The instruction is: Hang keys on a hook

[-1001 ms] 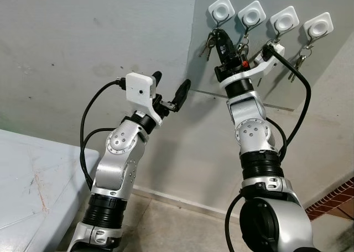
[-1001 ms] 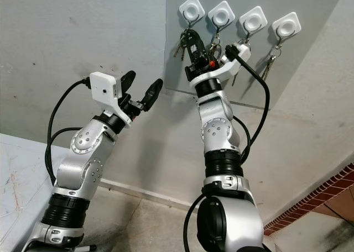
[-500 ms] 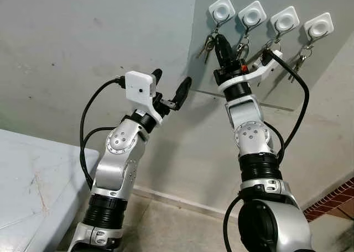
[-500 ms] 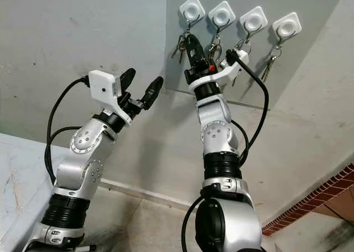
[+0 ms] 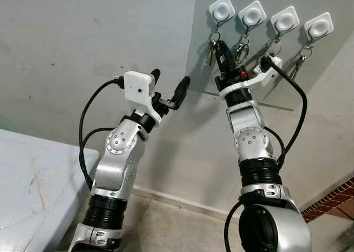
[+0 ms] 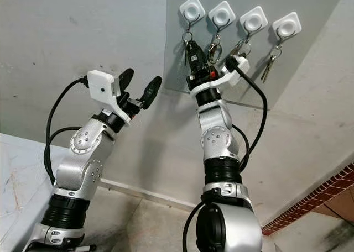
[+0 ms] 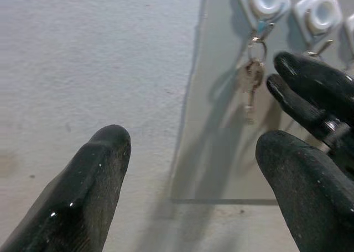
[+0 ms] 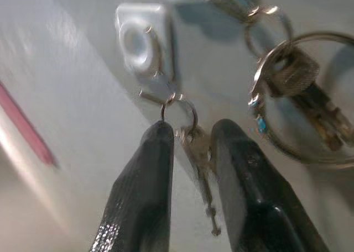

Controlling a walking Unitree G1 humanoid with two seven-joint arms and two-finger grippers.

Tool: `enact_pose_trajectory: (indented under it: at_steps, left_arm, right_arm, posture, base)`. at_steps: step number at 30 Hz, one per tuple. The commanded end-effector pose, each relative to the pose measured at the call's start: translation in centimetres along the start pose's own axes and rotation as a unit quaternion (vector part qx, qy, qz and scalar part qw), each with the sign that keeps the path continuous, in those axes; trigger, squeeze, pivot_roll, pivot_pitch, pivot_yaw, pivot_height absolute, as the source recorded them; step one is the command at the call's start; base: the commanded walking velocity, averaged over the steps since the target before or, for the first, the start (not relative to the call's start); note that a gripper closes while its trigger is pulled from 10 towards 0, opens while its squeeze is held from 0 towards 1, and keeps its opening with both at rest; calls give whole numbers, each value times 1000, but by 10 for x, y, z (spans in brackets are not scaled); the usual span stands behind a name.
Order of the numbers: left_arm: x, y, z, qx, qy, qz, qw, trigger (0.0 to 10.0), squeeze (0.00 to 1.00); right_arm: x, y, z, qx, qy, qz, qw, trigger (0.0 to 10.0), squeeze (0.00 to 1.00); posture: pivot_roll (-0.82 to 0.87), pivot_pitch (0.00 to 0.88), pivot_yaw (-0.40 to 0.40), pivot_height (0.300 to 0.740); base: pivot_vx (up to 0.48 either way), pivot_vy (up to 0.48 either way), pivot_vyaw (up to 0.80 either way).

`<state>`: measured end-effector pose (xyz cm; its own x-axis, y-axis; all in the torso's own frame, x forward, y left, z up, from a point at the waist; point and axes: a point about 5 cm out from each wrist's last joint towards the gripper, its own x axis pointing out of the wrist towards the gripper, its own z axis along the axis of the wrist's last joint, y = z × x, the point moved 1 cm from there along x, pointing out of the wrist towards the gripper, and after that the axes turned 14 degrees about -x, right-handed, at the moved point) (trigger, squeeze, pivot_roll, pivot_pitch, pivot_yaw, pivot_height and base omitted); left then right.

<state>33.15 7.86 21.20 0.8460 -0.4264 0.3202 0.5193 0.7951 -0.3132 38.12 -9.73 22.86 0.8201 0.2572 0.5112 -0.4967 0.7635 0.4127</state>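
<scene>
Keys (image 8: 194, 147): hanging by their ring from the hook (image 8: 145, 45) at the left end of the wall's row of four.
Right gripper (image 8: 188, 147): raised to that hook, fingers slightly apart around the keys.
Left gripper (image 5: 170, 89): fingers spread, raised beside the wall panel's left edge.

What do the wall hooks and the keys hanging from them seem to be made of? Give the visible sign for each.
Wall hooks: the square bases look like glossy white moulded plastic with smooth rounded edges; each carries a thin bent wire hook, probably metal.
Keys: silvery metal on wire rings, glinting with bright highlights.
</scene>
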Motion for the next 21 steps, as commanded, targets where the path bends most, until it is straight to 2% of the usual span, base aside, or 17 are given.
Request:
enact_pose_trajectory:
  at_steps: [1, 6, 7, 15, 17, 20, 21]
  left_arm:
    - [-2, 3, -1, 4, -3, 11, 1000, 10000, 0]
    - [-7, 14, -14, -8, 10, 43, 999, 10000, 0]
    - [-11, 20, -21, -11, 20, 57, 998, 10000, 0]
    - [-24, 33, -46, -16, 50, 87, 995, 10000, 0]
    - [-34, 42, -63, -22, 70, 108, 991, 10000, 0]
    - [-46, 54, -83, -23, 101, 133, 986, 10000, 0]
    - [-46, 54, -83, -23, 101, 133, 986, 10000, 0]
  right_arm:
    - [-2, 1, -2, -32, 7, 3, 999, 10000, 1000]
    - [-15, -3, -13, -64, 27, 3, 998, 10000, 1000]
    - [-22, -7, -17, -70, 35, -5, 997, 10000, 1000]
    - [-48, -23, -32, -99, 71, -26, 992, 10000, 1000]
    - [-69, -34, -44, -117, 100, -43, 987, 10000, 1000]
    - [-89, -44, -54, -138, 130, -58, 980, 10000, 1000]
    - [-89, -44, -54, -138, 130, -58, 980, 10000, 1000]
  posture:
    - [33, 0, -41, 740]
    - [30, 0, -38, 740]
    - [25, 0, -36, 740]
    - [23, 0, -35, 740]
    - [23, 0, -35, 740]
    - [9, 0, -27, 740]
    - [9, 0, -27, 740]
  base:
    - [0, 0, 0]
    - [0, 0, 0]
    - [0, 0, 0]
    - [0, 0, 0]
    - [0, 0, 0]
    - [0, 0, 0]
    - [0, 0, 0]
